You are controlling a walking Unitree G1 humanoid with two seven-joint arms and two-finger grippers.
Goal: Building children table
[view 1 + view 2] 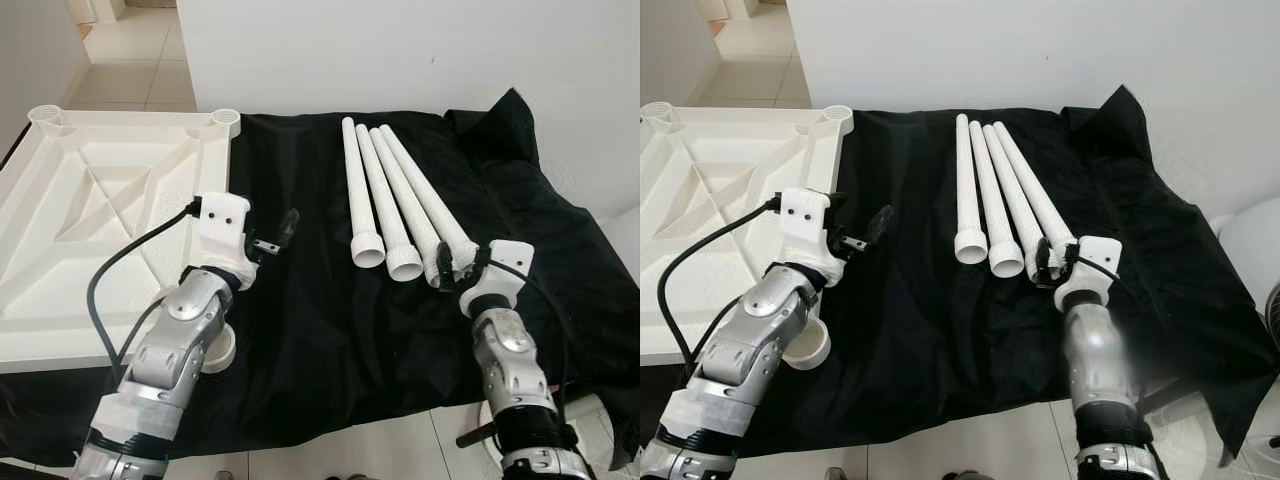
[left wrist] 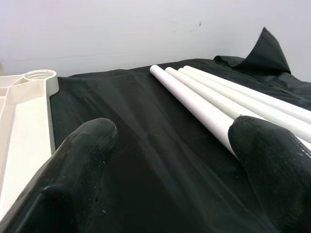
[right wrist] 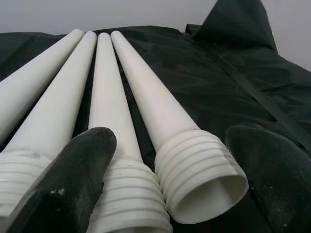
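Black cloth (image 1: 330, 320) bears legs (image 1: 385, 195); right end effector (image 3: 170, 179) straddles one.

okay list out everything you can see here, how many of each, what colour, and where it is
table legs: four, white, tapered tubes with threaded wide ends, side by side on the black cloth, right of centre
tabletop: one, white, upside down, ribbed underside up, on the left, with threaded sockets at the two far corners
black cloth: one, spread under the legs
wall: white, behind the cloth
floor: pale tiles, far left
left gripper: one, black fingers open, above bare cloth between tabletop and legs
right gripper: one, black fingers open, straddling the threaded end of the rightmost leg
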